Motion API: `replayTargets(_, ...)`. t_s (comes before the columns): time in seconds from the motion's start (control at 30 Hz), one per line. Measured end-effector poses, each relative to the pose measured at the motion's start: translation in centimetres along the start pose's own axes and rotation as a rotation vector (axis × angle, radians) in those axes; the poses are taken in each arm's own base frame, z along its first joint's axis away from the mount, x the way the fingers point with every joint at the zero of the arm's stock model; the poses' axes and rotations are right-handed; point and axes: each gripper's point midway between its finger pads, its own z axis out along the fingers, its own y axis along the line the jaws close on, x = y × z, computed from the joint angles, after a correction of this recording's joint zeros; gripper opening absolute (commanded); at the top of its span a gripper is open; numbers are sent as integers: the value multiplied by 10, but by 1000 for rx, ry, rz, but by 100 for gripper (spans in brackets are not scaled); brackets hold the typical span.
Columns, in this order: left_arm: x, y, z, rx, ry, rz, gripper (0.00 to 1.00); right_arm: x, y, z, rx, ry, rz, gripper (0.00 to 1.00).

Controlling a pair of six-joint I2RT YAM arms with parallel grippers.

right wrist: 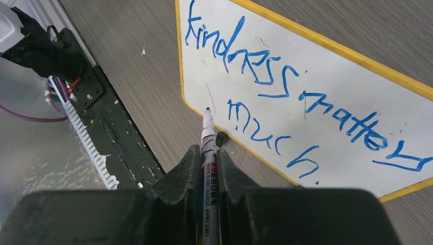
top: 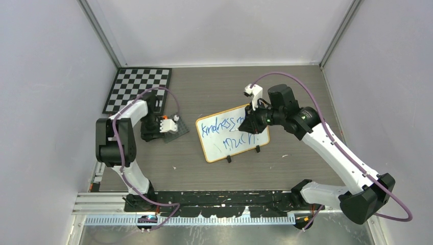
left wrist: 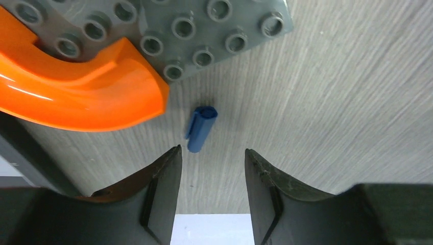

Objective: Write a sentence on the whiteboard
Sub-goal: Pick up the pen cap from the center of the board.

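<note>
The whiteboard (top: 216,149) lies near the middle of the table (top: 286,168), turned at an angle, with its two black feet (top: 229,159) pointing to the near edge. And there is the sentence (top: 219,127) in blue marker on two lines: "kindness matters" on top, "much" beneath. The right wrist view shows the letters (right wrist: 240,56) plainly, wobbly but readable.

Over the board's right part sits the right gripper (top: 250,124), its jaws clamped tight on a whiteboard marker (right wrist: 208,145). The marker's tip points at the white surface near "much"; whether it touches, I cannot tell.

Across to the table's left side: the left gripper (left wrist: 212,158) hangs low over the wood, jaws partly apart, nothing between them. Just ahead of its fingertips lies a small blue cap (left wrist: 200,128). Beyond that cap is a grey studded plate (left wrist: 204,30) with an orange curved piece (left wrist: 87,97) on it. A checkerboard (top: 138,89) fills the far left corner.
</note>
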Motion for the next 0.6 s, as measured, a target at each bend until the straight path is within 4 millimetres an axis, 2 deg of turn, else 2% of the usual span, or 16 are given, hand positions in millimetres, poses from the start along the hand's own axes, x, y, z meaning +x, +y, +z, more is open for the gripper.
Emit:
replayTargets(0.17, -10, 11, 1, -47, 36, 52, 49, 0, 0, 0, 0, 0, 0, 0)
replayTargets(0.4, -19, 5, 13, -44, 76, 107, 43, 0, -1, 0, 4, -1, 1, 0)
replayTargets(0.47, -18, 2, 17, -38, 85, 109, 38, 0, -2, -1, 7, 0, 2, 0)
replayTargets(0.6, -16, 2, 19, -58, 120, 116, 21, 1, -3, -1, 12, 3, 4, 0)
